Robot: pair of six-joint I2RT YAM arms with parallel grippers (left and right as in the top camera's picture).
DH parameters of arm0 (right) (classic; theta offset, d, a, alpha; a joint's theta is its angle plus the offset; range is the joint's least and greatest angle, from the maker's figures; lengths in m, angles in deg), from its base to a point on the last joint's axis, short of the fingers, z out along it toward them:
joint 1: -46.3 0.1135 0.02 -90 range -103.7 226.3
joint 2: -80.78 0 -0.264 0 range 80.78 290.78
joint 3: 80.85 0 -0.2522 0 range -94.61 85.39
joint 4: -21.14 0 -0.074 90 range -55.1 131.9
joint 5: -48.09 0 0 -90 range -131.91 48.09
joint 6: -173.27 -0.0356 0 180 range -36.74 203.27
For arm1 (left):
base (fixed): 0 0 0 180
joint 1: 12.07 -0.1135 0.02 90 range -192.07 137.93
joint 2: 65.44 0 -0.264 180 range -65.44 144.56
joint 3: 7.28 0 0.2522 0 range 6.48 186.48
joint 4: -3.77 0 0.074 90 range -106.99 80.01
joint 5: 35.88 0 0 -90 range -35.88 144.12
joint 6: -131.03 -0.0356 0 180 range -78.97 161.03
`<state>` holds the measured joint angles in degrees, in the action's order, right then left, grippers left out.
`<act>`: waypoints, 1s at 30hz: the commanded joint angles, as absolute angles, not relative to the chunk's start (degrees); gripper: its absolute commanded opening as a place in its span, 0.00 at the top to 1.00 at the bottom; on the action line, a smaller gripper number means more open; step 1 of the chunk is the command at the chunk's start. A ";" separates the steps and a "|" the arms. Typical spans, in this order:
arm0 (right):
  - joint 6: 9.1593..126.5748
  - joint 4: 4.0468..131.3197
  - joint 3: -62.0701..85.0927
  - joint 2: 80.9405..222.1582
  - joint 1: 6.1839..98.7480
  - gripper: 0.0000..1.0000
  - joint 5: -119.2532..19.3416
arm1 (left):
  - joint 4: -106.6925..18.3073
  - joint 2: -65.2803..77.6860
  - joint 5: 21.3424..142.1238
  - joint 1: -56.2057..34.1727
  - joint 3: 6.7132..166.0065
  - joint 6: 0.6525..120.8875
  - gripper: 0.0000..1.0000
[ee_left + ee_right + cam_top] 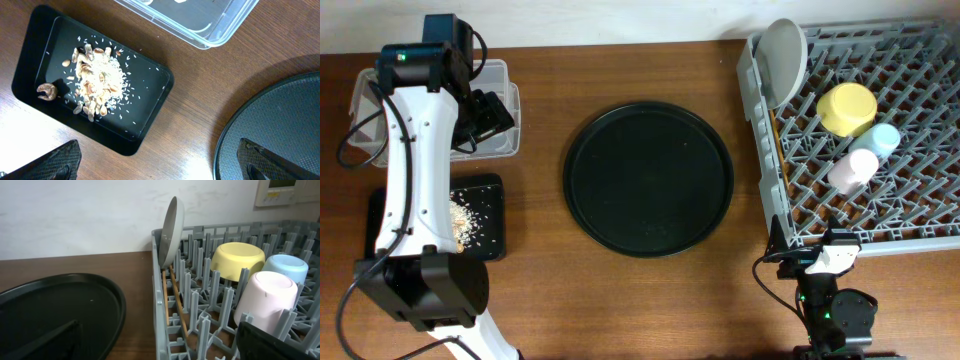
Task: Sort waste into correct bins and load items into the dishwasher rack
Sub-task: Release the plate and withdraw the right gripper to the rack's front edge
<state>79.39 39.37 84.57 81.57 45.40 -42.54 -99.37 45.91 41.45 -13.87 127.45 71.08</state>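
Note:
The grey dishwasher rack (900, 215) stands at the right. It holds the grey-green plate (782, 60) on edge, the yellow bowl (847, 108), the blue cup (883, 140) and the pink cup (852, 170), all upside down. The chopsticks (175, 300) lie along its left side. Flaky food scraps (100, 75) lie in the shallow black tray (30, 50). My left gripper (485, 115) is open and empty, above the clear box (505, 75). The box's contents are mostly hidden. My right gripper (825, 255) is open and empty at the rack's front left corner.
The large round black tray (648, 180) sits mid-table between the bins and the rack, bare. It also shows in the left wrist view (280, 115) and the right wrist view (60, 310). The left arm crosses over the clear box and the black tray.

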 commanded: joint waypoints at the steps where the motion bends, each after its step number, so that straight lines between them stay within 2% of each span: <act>1: 79.82 39.46 85.07 80.96 45.96 0.02 -41.81 | -99.44 46.08 41.21 -14.00 127.60 71.43 0.01; 30: 79.82 39.46 85.07 80.96 45.96 0.02 -41.81 | -99.44 45.45 41.21 -13.96 127.60 71.43 0.01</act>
<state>79.43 39.37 84.57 81.57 45.40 -42.54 -99.37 45.91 41.45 -13.87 127.45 71.10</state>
